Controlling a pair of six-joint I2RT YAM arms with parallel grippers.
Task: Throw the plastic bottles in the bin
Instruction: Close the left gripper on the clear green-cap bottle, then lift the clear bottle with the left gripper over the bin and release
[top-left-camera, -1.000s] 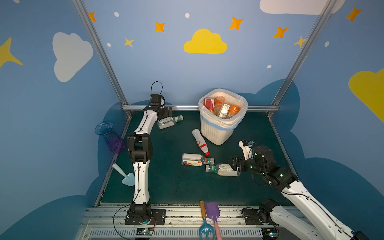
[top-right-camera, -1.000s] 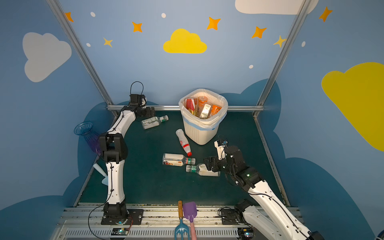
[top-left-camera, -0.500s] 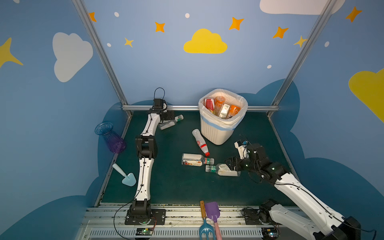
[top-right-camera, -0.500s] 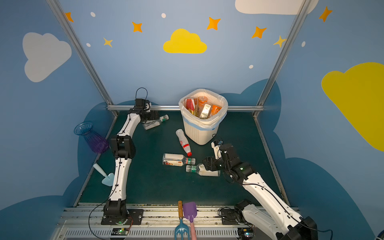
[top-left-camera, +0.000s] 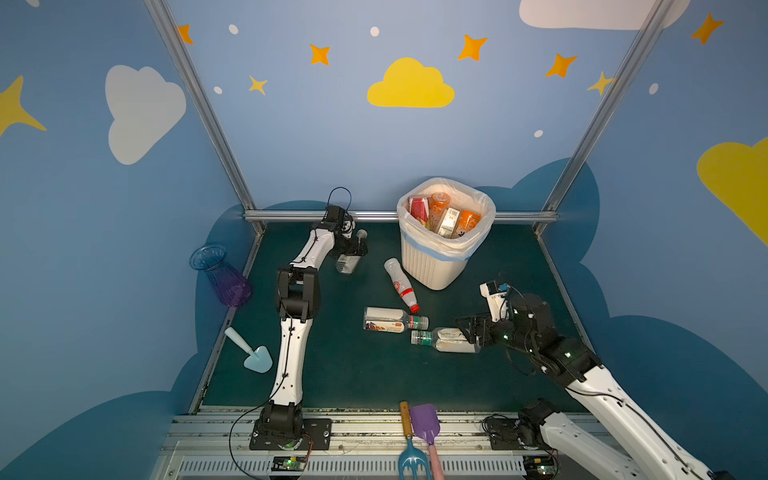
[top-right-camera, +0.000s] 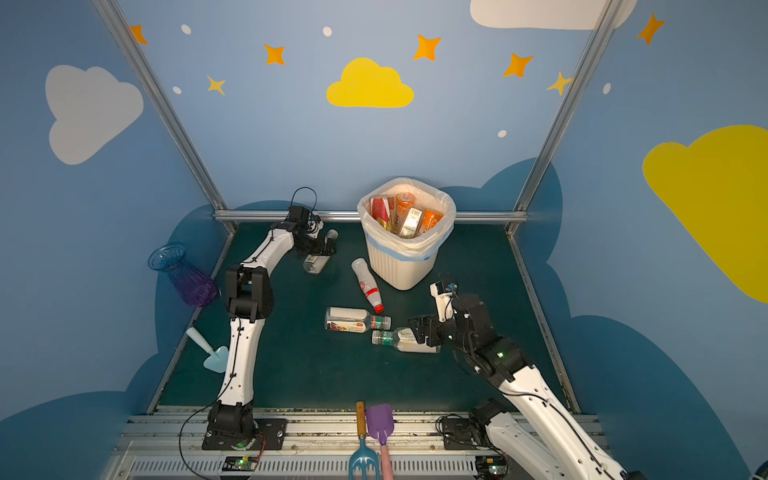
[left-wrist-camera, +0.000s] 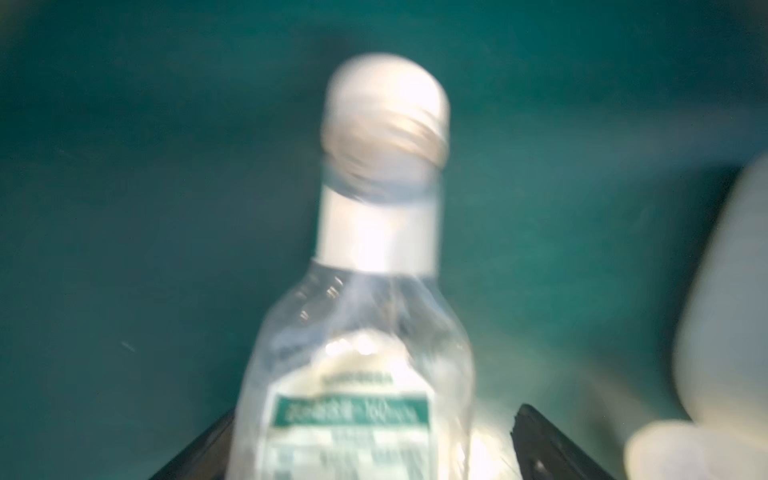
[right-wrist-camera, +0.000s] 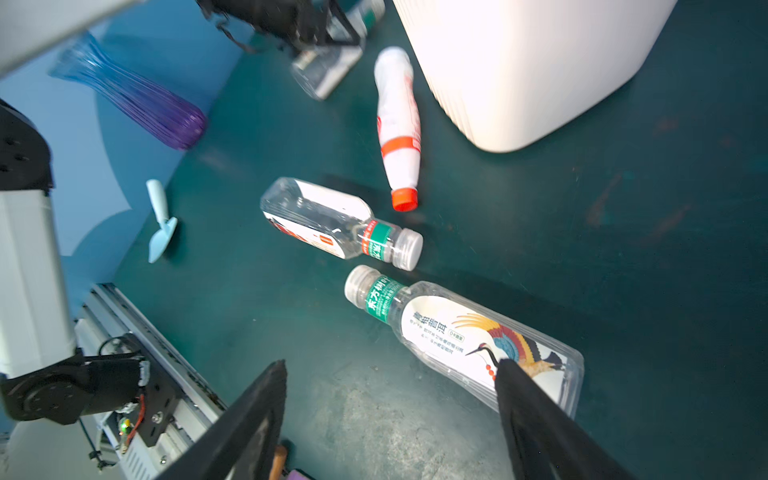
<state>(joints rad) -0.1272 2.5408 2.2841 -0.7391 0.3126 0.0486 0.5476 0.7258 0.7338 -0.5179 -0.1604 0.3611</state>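
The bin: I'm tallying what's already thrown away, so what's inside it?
Inside the bin, showing at the top: a red-labelled bottle, two orange bottles and a white-labelled bottle. Anything beneath them is hidden by them and the bin's walls.

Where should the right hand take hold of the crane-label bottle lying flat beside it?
Probably around the straight labelled body of the crane-label bottle, not the tapering neck. It lies on its side with the cap pointing away from the right hand, so come down from above, open jaws straddling its width.
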